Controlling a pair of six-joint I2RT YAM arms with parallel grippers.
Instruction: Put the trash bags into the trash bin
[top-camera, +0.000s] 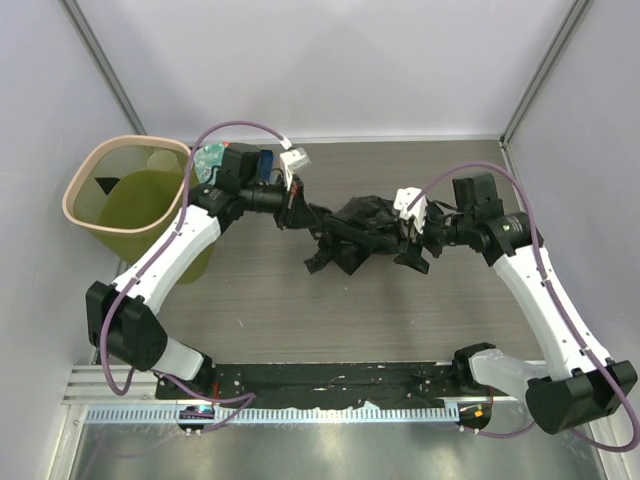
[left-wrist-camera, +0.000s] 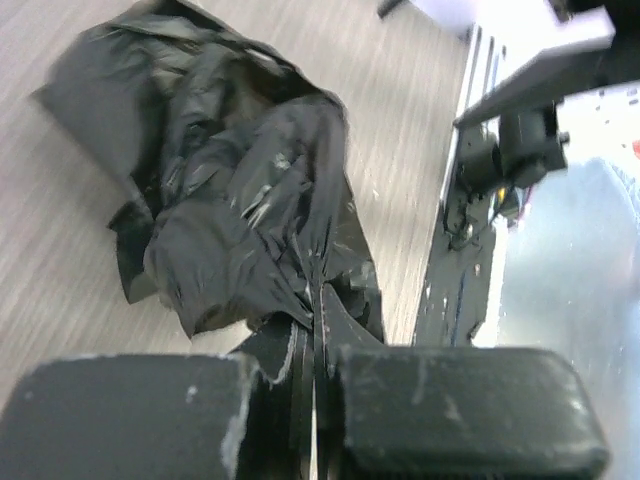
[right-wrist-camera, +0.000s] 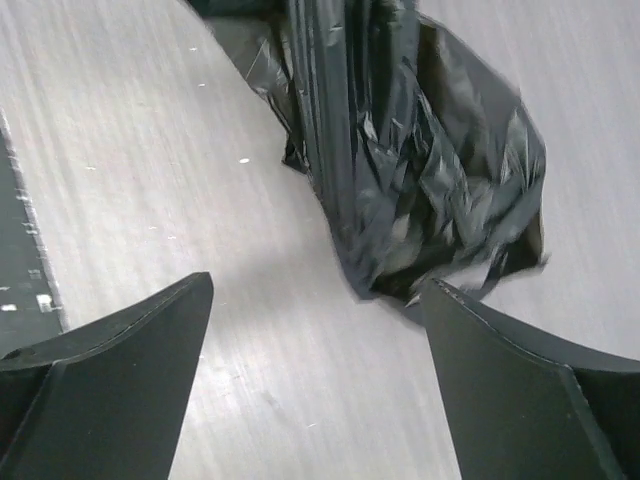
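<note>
Left wrist view shows you the left gripper (left-wrist-camera: 315, 370) clamped tight on a fold of the trash bag (left-wrist-camera: 240, 200). Your right gripper (right-wrist-camera: 315, 330) gapes wide, holding nothing. The bag hangs crumpled to the right of the trash bin (top-camera: 150, 200), outside it.

- Table (top-camera: 250, 310): grey wood-grain top that fills the space between pale walls.
- Trash bags (top-camera: 365, 230): a crumpled heap of glossy black film held up above the bare wood just past the centre, towards 1 o'clock. Loose wrinkled ends trail out to 9 o'clock.
- Trash bin (top-camera: 80, 180): olive-green and see-through with a pale pinkish rim, standing at the table's 10 o'clock corner, well apart from the bags.
- Plate (top-camera: 208, 160): teal with red; only a sliver shows, just beside the bin at about 11 o'clock.
- Black strip (top-camera: 330, 380): runs flat along the near edge at 6 o'clock.
</note>
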